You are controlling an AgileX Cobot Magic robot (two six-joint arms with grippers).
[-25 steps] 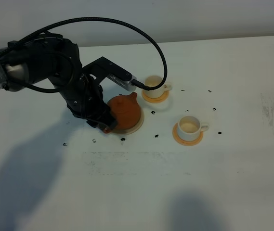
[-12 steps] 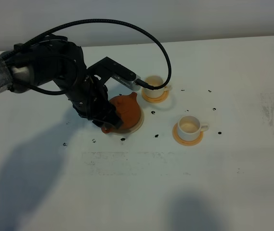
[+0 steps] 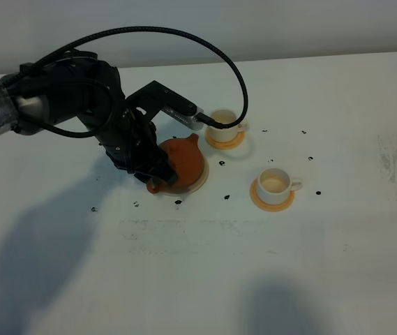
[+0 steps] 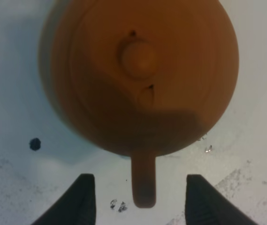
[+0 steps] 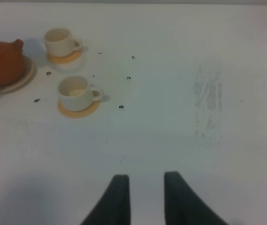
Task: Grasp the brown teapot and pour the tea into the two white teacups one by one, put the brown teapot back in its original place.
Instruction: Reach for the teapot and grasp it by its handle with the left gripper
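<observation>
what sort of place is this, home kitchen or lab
Most likely a robotics lab bench, not a home: a black cabled robot arm hangs over a scuffed white table, with a brown teapot and two white teacups set out as props.

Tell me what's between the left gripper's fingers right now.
The handle of the brown teapot, clear of both fingers; left gripper open. Left wrist view shows it.
</observation>
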